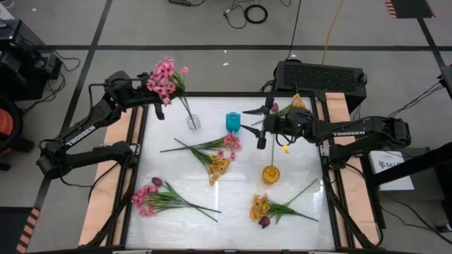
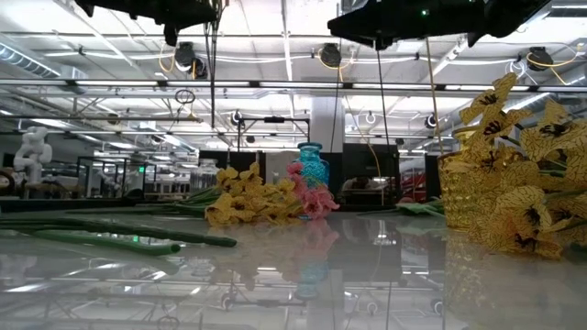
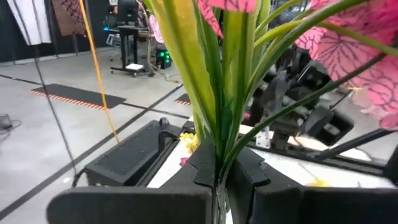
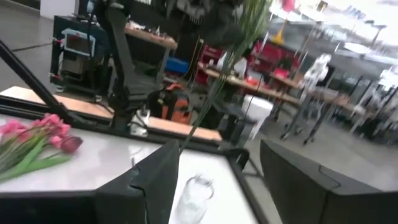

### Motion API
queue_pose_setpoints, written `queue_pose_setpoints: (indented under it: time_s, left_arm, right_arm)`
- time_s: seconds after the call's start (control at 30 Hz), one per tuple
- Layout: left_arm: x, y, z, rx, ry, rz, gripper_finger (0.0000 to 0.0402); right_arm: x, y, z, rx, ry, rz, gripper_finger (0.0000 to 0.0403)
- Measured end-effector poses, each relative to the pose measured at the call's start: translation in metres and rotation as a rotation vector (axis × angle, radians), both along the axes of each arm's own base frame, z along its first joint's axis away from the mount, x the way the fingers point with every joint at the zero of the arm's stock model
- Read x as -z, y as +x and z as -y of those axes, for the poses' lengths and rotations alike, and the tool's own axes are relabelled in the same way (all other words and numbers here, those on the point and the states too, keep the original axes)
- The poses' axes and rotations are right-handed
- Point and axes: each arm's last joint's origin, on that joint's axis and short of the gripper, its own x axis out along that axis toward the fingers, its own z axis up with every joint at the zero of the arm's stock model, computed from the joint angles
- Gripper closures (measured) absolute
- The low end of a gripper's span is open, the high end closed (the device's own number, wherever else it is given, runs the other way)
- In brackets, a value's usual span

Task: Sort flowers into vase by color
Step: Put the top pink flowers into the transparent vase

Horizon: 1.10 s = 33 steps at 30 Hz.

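Pink flowers (image 1: 166,76) clamped by left fingers (image 3: 205,163), right fingers (image 4: 163,168) spread wide, empty.

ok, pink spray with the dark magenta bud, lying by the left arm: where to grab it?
Grip the pink spray by its bare thin green stems, from straight above, fingers across them. It lies flat on the white table; the bloom end is bushy, the stem tails slim and clear of other flowers.
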Motion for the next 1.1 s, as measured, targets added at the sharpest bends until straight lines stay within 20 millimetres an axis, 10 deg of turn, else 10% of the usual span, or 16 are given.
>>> queue_pose_setpoints:
  time_s: [1.1]
  left_arm:
    - [0.042,0.021,-0.053,-0.272,-0.070,-0.199,0.0381]
  right_arm:
    - [0.001,-0.001,0.006,0.023,-0.050,-0.021,0.0186]
